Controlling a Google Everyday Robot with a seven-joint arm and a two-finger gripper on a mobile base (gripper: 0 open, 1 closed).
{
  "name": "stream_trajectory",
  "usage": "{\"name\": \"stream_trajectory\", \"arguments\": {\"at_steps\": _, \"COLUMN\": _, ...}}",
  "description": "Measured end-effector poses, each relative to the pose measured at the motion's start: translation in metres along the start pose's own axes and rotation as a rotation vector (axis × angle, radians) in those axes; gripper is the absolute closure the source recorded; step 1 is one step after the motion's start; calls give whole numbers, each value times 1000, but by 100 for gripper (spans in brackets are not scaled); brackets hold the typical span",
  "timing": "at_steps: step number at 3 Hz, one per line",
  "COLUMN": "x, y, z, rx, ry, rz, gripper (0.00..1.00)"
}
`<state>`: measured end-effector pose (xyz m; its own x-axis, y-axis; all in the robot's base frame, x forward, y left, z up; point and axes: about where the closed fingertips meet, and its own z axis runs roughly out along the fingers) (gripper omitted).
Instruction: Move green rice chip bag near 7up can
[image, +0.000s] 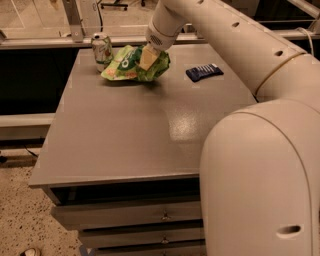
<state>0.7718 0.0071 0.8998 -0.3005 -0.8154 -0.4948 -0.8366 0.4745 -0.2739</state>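
The green rice chip bag (127, 65) is a crumpled light-green pouch with a dark-green oval logo, at the far left part of the grey table (135, 130). It hangs right beside the 7up can (102, 49), which stands upright at the table's far left corner. My gripper (146, 59) reaches down from the big white arm and is shut on the bag's right half. Its tan fingers (147, 56) pinch the bag's upper fold. The bag's left edge nearly touches the can.
A small dark blue packet (204, 72) lies at the far right of the table. My white arm and base (260, 165) fill the right side of the view. Drawers (150, 220) sit under the table front. A metal rail (40, 42) runs behind.
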Motion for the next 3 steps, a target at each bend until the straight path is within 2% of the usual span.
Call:
{"name": "stream_trajectory", "arguments": {"at_steps": 1, "x": -4, "y": 6, "z": 11, "rx": -16, "ry": -2, "rz": 2, "gripper": 100}}
{"name": "stream_trajectory", "arguments": {"at_steps": 2, "x": -8, "y": 11, "z": 19, "rx": -36, "ry": -3, "rz": 12, "gripper": 84}}
{"name": "stream_trajectory", "arguments": {"at_steps": 3, "x": -6, "y": 19, "z": 31, "rx": -64, "ry": 1, "rz": 30, "gripper": 53}}
